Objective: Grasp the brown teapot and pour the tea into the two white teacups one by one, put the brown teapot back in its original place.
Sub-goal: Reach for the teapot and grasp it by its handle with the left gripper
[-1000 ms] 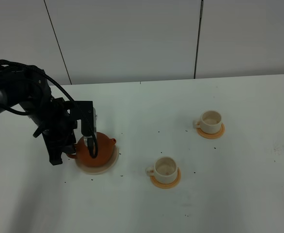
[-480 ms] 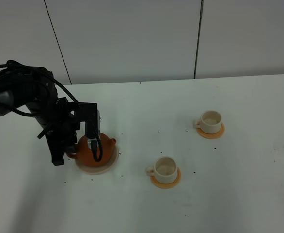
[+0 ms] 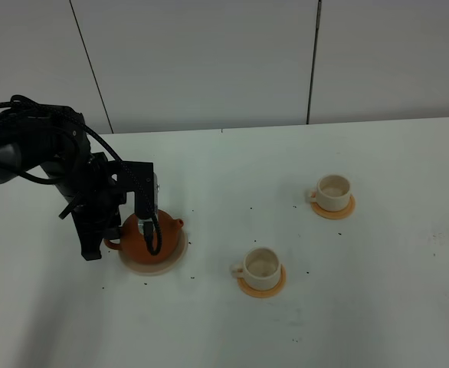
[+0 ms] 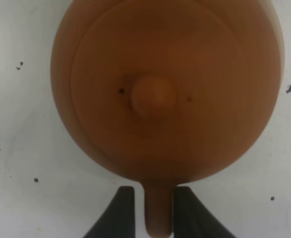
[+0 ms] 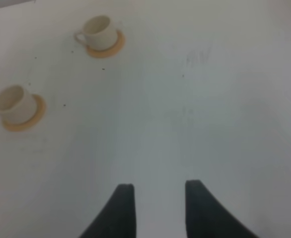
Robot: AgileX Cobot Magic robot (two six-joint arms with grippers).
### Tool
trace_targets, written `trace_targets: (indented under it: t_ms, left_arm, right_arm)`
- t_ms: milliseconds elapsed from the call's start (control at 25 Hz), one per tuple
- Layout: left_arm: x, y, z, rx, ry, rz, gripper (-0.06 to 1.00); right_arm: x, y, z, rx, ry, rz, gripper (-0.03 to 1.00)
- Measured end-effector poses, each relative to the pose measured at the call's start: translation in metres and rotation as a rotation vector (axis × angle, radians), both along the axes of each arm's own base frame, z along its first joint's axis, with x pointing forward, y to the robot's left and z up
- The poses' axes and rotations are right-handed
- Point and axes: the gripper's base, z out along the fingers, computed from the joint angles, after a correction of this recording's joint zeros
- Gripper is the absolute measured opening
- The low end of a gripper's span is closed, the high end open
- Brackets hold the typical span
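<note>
Seen only by left wrist: left tool (image 4: 155,192) closely flanking brown teapot (image 4: 165,89) handle, pinch impossible to tell. From high: left arm (image 3: 52,157) bent down over it. Right tool (image 5: 159,185) spread.

Right hand (image 5: 159,184): two dark fingers parted, nothing between them, bare surface below.
Surface (image 5: 220,124): white, with faint smudges and a few dark specks.
Nearer teacup (image 5: 11,100): off-white, upright, sitting on an orange coaster (image 5: 35,115).
Farther teacup (image 5: 100,29): same kind, upright on a second orange coaster (image 5: 111,47), well apart from the nearer one.
</note>
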Motion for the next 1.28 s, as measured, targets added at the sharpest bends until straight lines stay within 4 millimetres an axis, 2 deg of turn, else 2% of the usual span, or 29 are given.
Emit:
trace_targets:
  t_ms: [760,920,1280]
  left_arm:
    - [0.0025,-0.0007,-0.0046,-0.003,-0.011,-0.004,0.24]
    - [0.0034,-0.0009,-0.0053,-0.004,-0.019,-0.009,0.17]
    - [0.0035,-0.0006,-0.0053,-0.005,-0.019,-0.009,0.17]
  right_arm:
    - [0.0000,0.0000,0.0000,0.000,0.000,0.000,0.24]
    - [0.0000,0.0000,0.0000,0.000,0.000,0.000,0.24]
    - [0.0000,0.0000,0.0000,0.000,0.000,0.000,0.24]
